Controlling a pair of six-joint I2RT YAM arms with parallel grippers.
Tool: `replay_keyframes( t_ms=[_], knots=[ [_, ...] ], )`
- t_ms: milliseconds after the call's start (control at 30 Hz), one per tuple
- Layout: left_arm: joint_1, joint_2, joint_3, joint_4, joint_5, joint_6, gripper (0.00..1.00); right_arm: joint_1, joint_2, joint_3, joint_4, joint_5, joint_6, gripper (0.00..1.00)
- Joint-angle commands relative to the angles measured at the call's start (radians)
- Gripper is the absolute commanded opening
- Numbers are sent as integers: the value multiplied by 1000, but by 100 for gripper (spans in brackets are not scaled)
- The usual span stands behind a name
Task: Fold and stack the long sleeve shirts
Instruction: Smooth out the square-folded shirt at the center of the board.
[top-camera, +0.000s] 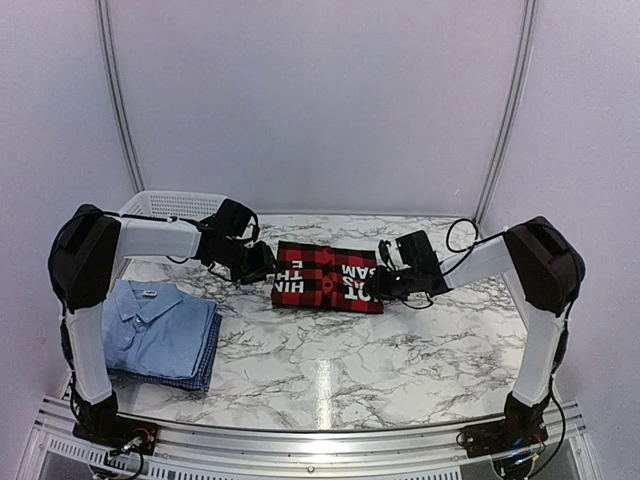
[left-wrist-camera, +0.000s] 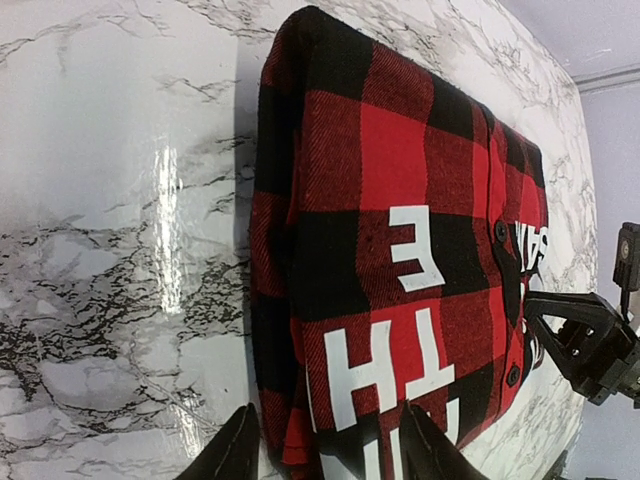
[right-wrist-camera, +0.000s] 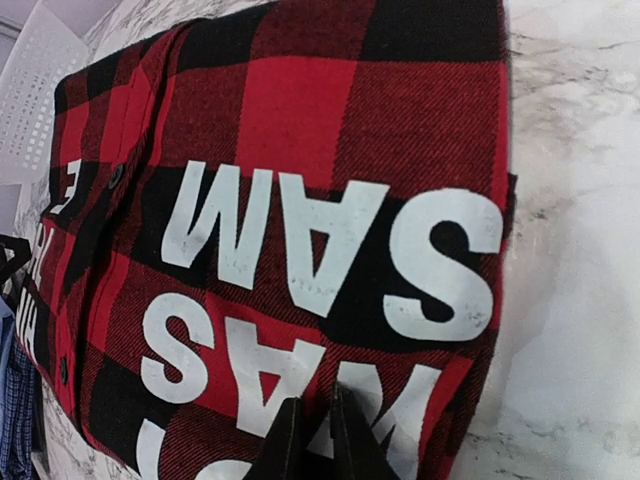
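**Folded plaid shirt mid-tabletop, a gripper at each end**

The red-and-black plaid flannel shirt (top-camera: 328, 277) lies flat, folded into a neat rectangle, towards the back of the white, grey-veined marble-patterned tabletop (top-camera: 400, 350). Large white block letters run across its upper face, upside down from the overhead camera. A row of small dark buttons shows along a fold line near its middle. Its edges look square and several layers thick.

The left gripper (top-camera: 268, 266) sits at the plaid shirt's left end. Its jaws are spread, straddling part of that edge; whether they press the cloth I cannot tell. The right gripper (top-camera: 372, 287) sits at the plaid shirt's right end. Its jaws are nearly pressed together, with only a slim gap, low over the lettered cloth; I cannot tell whether they pinch any fabric.

Well to the left of the plaid shirt and nearer the arm bases, a folded light blue collared shirt (top-camera: 150, 320) rests on top of a folded blue checked shirt (top-camera: 205, 368).

Behind and to the left of the plaid shirt stands a white plastic mesh basket (top-camera: 170, 205); its contents cannot be seen.

Plain pale walls (top-camera: 320, 100) enclose the tabletop, with curved metal tubes (top-camera: 115, 100) rising at the back corners. A ribbed aluminium rail (top-camera: 300, 445) runs along the near edge.
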Motion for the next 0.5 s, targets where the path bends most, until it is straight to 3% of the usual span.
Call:
replay_keyframes(
  t_ms=[0, 300, 467],
  knots=[
    [-4, -31, 3, 5, 36, 12, 49, -2, -76, -37, -31, 14, 3, 14],
    [-13, -31, -25, 13, 4, -25, 46, -21, -185, -9, -129, 23, -61, 22],
    [-12, 6, -34, 15, 40, -36, 52, -20, -181, 1, -146, 46, -83, 24]
  ],
)
